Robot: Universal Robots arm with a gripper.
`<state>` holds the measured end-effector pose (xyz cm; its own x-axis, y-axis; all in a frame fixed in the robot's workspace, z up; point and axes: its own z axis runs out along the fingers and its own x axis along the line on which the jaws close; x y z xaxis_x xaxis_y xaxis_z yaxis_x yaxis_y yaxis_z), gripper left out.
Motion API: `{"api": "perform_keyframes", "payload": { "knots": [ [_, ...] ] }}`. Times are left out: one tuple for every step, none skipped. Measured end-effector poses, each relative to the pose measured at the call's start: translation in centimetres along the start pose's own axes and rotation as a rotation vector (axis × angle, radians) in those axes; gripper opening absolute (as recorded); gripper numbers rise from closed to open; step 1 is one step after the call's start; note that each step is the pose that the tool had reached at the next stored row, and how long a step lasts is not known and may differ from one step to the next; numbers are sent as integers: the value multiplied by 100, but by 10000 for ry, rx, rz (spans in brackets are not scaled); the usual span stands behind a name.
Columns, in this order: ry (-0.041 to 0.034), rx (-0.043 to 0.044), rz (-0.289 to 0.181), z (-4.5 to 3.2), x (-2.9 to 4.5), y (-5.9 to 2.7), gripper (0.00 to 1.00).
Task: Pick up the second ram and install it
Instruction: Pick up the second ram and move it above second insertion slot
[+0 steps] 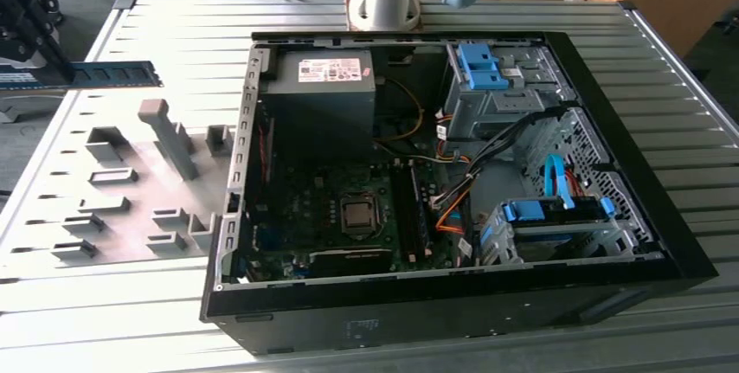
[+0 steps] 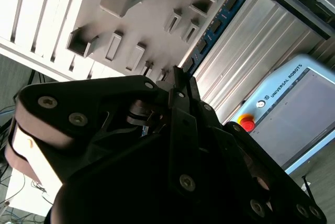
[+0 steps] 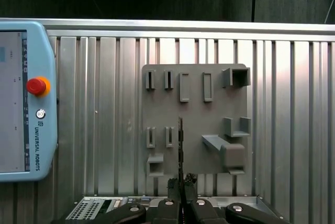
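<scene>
The second ram [image 1: 112,73], a thin blue-green stick with dark chips, is held in the air above the slatted table at the exterior view's left, beyond the grey holder plate [image 1: 127,183]. My gripper [image 1: 55,73] is shut on it near its middle. In the first wrist view the ram [image 3: 180,143] is seen edge-on, sticking out from my gripper [image 3: 181,183] over the holder plate [image 3: 193,114]. In the second wrist view the ram [image 2: 214,25] runs from my gripper [image 2: 180,80] along the edge of the plate [image 2: 136,20].
An open computer case [image 1: 231,243] lies on the table at the exterior view's right, with the motherboard [image 1: 335,217], a power supply [image 1: 318,87] and blue drive-bay latches [image 1: 479,66] inside. A teach pendant [image 3: 26,103] with a red button lies beside the plate. The arm's base [image 1: 387,1] stands behind the case.
</scene>
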<state>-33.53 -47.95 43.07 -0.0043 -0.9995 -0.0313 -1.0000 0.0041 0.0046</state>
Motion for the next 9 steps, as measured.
{"api": "perform_keyframes", "payload": {
  "knots": [
    [0,0,0,0,0,-8,14],
    [0,0,0,0,0,-15,14],
    [0,1,0,0,0,-23,14],
    [0,-1,0,-1,0,-32,14],
    [0,1,0,0,0,-41,14],
    [0,0,0,-1,0,-50,14],
    [0,0,0,0,0,-57,14],
    [0,0,0,0,0,-66,14],
    [0,1,0,0,0,-74,14]
  ]
}}
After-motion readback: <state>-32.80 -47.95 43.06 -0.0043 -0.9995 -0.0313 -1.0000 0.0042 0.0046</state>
